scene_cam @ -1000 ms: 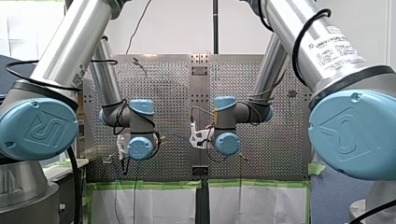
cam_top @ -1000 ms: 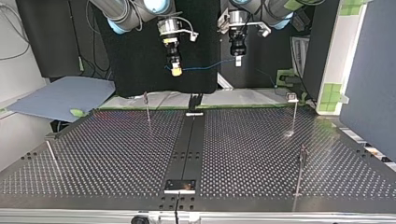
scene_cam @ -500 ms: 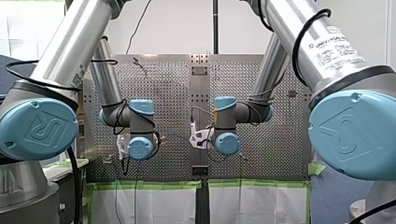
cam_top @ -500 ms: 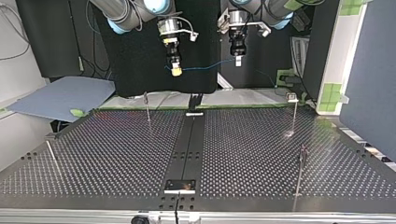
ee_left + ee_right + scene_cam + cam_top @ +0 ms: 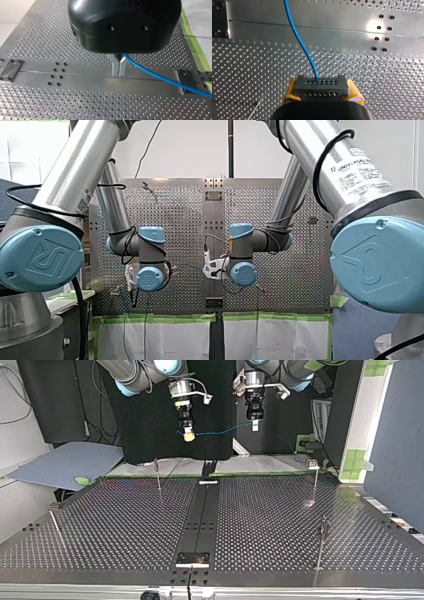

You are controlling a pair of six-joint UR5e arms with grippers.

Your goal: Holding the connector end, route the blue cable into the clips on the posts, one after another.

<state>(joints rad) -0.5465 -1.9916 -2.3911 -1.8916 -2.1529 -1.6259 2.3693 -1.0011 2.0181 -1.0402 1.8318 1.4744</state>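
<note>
High above the table, the blue cable (image 5: 220,432) hangs in a shallow sag between my two grippers. My right gripper (image 5: 188,436), at the top view's left, is shut on the grey connector block (image 5: 321,83), which sits between its yellow pads (image 5: 290,92). The cable (image 5: 298,37) leaves the block's face and runs away ahead of it. My left gripper (image 5: 119,72) has its metal fingers shut on the cable (image 5: 160,77), which trails off to one side. In the top view my left gripper (image 5: 255,424) hangs at the right. In the front view both grippers are partly hidden behind the wrists.
Thin clip posts stand on the perforated table: one at the back left (image 5: 158,474), one at the back right (image 5: 316,480), one at the near right (image 5: 322,542) and a leaning one at the left edge (image 5: 54,522). A smooth metal strip (image 5: 200,515) runs down the middle.
</note>
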